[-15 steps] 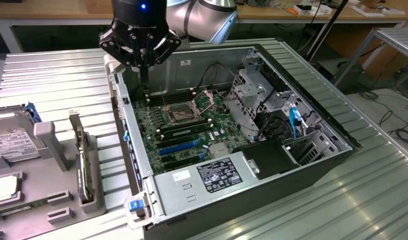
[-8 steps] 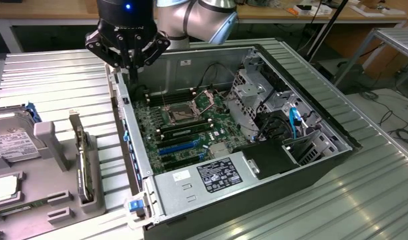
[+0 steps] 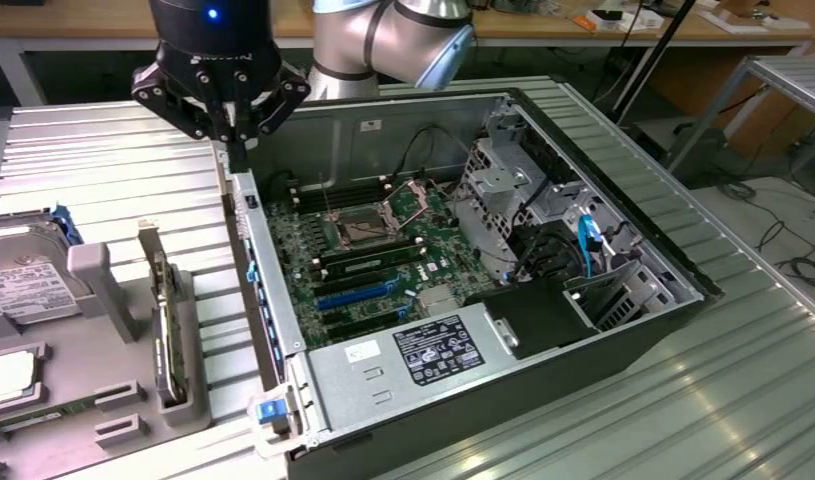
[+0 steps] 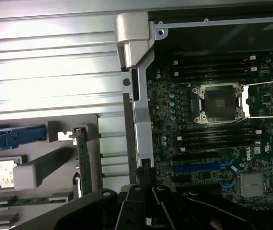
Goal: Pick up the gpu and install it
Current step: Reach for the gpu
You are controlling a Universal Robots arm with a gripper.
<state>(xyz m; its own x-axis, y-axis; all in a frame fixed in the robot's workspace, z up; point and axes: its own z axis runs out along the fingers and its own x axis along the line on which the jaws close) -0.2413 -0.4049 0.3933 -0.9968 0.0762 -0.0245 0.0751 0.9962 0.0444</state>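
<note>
The gpu [image 3: 163, 318] stands on edge in a slot of the grey holder [image 3: 107, 330] at the exterior view's left, its silver bracket at the far end. In the wrist view the gpu [image 4: 83, 160] appears edge-on as a thin green strip. My gripper [image 3: 235, 143] hangs shut and empty above the rear wall of the open computer case [image 3: 541, 330], beyond the gpu and apart from it. The shut gripper [image 4: 146, 176] sits over that case wall in the wrist view. The motherboard [image 3: 380, 255] lies bare, with blue expansion slots [image 4: 203, 167] free.
A silver hard drive [image 3: 18, 285] with a white label lies in the holder at the exterior view's far left. The CPU socket [image 4: 219, 101] stands open between memory slots. Drive cages and cables [image 3: 554, 230] crowd the case's other side. The ribbed metal table [image 3: 727, 400] surrounds everything.
</note>
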